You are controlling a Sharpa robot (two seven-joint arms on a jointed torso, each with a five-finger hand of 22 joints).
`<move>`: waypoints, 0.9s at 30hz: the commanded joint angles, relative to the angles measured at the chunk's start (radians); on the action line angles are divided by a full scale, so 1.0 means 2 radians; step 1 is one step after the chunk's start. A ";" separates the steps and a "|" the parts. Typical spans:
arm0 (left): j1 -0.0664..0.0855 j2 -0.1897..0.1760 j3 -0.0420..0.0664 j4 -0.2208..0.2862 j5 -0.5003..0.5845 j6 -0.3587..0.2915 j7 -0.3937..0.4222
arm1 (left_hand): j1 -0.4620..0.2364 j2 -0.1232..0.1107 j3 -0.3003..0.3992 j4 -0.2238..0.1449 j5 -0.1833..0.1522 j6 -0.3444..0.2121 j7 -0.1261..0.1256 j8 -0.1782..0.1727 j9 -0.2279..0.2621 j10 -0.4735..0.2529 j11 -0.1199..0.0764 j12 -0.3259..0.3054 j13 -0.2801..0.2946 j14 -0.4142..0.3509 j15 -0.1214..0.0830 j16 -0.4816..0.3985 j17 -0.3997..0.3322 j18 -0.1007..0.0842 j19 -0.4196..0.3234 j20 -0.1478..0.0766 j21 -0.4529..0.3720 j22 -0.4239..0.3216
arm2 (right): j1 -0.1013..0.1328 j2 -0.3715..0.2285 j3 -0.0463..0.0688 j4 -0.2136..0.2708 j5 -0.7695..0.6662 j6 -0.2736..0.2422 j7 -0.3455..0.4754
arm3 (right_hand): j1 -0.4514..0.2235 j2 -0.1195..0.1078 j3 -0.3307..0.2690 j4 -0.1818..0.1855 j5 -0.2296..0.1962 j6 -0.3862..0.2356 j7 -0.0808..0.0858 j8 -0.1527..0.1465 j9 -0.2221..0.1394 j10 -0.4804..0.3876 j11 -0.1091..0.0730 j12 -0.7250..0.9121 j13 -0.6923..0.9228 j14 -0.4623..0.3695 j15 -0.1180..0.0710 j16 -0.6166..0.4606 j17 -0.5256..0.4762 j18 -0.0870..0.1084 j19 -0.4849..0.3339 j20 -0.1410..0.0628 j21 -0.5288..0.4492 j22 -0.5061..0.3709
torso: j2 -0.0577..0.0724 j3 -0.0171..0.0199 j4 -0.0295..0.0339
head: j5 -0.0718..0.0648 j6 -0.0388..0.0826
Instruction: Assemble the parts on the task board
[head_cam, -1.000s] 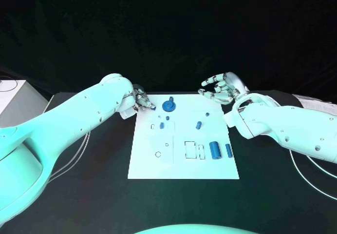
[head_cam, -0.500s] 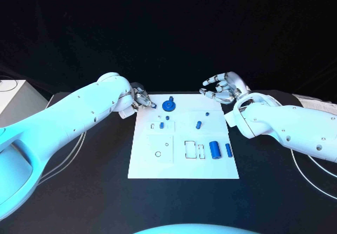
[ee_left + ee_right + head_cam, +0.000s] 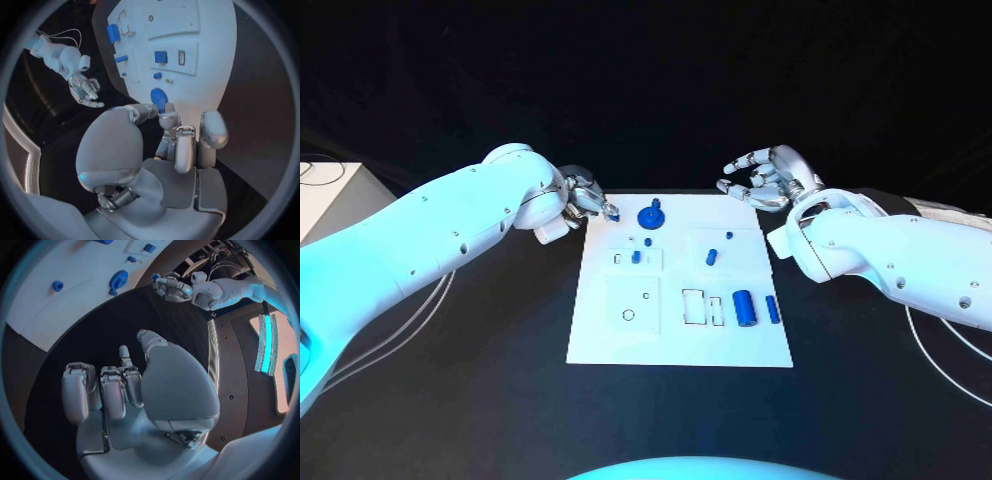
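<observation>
The white task board point(image 3: 678, 340) lies in the middle of the black table. My left hand point(image 3: 584, 199) hovers at its far left corner and pinches a small blue piece point(image 3: 155, 276) at its fingertips, close beside the blue round part point(image 3: 651, 214) point(image 3: 159, 95). Small blue parts point(image 3: 635, 257) point(image 3: 711, 256) stand in the board's middle rows, and two blue cylinders point(image 3: 744, 308) lie near its right edge. My right hand point(image 3: 764, 180) point(image 3: 119, 390) hangs over the table beyond the board's far right corner, fingers curled in with nothing in them.
A white box point(image 3: 329, 195) stands at the table's left edge. Thin cables point(image 3: 942, 350) trail over the table on the right, under my right arm. Bare black table surrounds the board.
My left arm has lifted and swung a little, its hand staying at the board's far left corner with the piece. The right hand has barely moved.
</observation>
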 commanded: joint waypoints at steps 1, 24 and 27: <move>0.000 -0.009 -0.005 0.024 -0.004 -0.007 -0.011 | -0.012 0.003 0.081 -0.083 0.009 0.019 -0.014 0.012 0.064 0.011 -0.003 0.006 0.010 0.052 -0.004 0.002 0.130 -0.009 0.006 -0.002 0.004 0.005 | 0.000 -0.001 0.000 0.000 -0.002 0.004 0.001 | -0.004 0.001 0.003 0.001 0.002 -0.004 0.000 0.001 0.000 0.010 0.001 -0.001 0.094 0.052 0.001 0.002 0.132 -0.005 0.027 0.002 -0.002 0.068 | -0.004 -0.0001 0.0021 | -0.001 -0.003; -0.013 -0.027 -0.044 0.083 -0.073 -0.032 -0.014 | -0.018 0.004 0.086 -0.088 0.011 0.022 -0.016 0.014 0.064 0.013 -0.005 0.005 0.009 0.052 -0.005 0.002 0.130 -0.009 0.008 -0.003 0.005 0.007 | -0.001 -0.002 0.000 -0.002 -0.002 0.006 0.003 | -0.005 0.001 0.003 0.000 0.004 -0.003 0.000 0.002 0.000 0.011 0.001 -0.001 0.095 0.052 0.001 0.002 0.132 -0.005 0.027 0.002 -0.002 0.068 | -0.009 -0.0032 0.0066 | 0.002 -0.013; -0.016 -0.026 -0.048 0.084 -0.076 -0.027 -0.015 | -0.018 0.004 0.086 -0.088 0.011 0.022 -0.016 0.014 0.064 0.013 -0.005 0.005 0.009 0.052 -0.005 0.002 0.130 -0.009 0.008 -0.003 0.005 0.007 | -0.001 -0.002 0.000 -0.002 -0.002 0.006 0.003 | -0.005 0.001 0.003 0.000 0.004 -0.003 0.000 0.002 0.000 0.011 0.001 -0.001 0.095 0.052 0.001 0.002 0.132 -0.005 0.027 0.002 -0.002 0.068 | -0.009 -0.0027 0.0063 | 0.002 -0.014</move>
